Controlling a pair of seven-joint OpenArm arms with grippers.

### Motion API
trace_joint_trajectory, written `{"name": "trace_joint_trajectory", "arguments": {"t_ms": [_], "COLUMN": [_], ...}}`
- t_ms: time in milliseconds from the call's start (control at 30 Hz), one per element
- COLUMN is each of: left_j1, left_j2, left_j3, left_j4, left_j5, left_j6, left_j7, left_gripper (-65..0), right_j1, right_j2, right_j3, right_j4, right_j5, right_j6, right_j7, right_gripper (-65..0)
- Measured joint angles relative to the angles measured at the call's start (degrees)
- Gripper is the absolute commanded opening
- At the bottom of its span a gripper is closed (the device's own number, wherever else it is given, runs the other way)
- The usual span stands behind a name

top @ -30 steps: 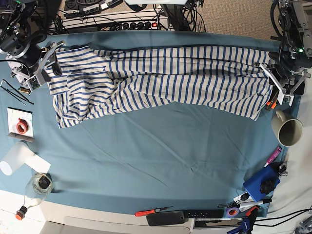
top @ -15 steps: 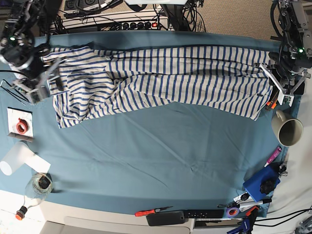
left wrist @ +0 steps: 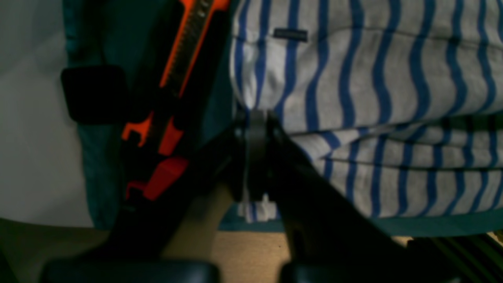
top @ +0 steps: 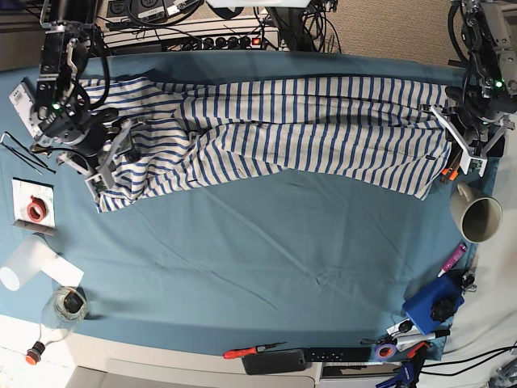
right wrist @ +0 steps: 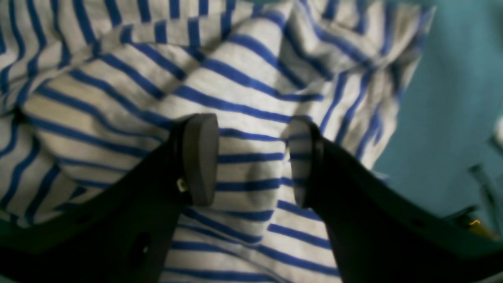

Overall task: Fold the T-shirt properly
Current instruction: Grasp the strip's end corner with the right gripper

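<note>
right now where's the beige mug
In the base view the beige mug stands upright at the right edge of the table, just below the left tool and the T-shirt end it pinches.

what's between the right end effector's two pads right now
Only striped fabric of the T-shirt shows in the gap of the open right end effector, seen in the right wrist view; the pads are not closed on it.
</note>
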Motion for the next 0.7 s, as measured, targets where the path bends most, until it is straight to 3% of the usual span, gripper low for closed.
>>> {"name": "trace_joint_trajectory", "arguments": {"t_ms": [267,333,433,700], "left_j1": [-0.02,-0.02,-0.02,0.0], "left_j2": [0.02,0.02,0.0,0.02], "left_j3": [0.0,0.0,0.0,0.0], "left_j4": [0.0,0.0,0.0,0.0], "left_j5": [-0.02,0.0,0.0,-0.02], "left_j6": [0.0,0.0,-0.02,-0.02], "left_j7": [-0.04,-0.07,-0.61,-1.07], "left_gripper": [-65.0,-65.0,-65.0,-65.0], "right_j1": [2.54,2.97,3.82,4.24], "right_j2": [-0.9,-1.22,-1.66,-1.62], "right_j3": [-2.4,-2.43,-2.4,-2.4], "right_j4": [-7.28,-7.32,-7.32,0.04], "right_j5": [2.23,2.32,2.62,2.32], "right_j6": [0.0,0.0,0.0,-0.15], "right_j7": [0.48,0.37,-1.55,-4.79], "right_gripper": [-36.4,-45.1,-64.5,-65.0]}}
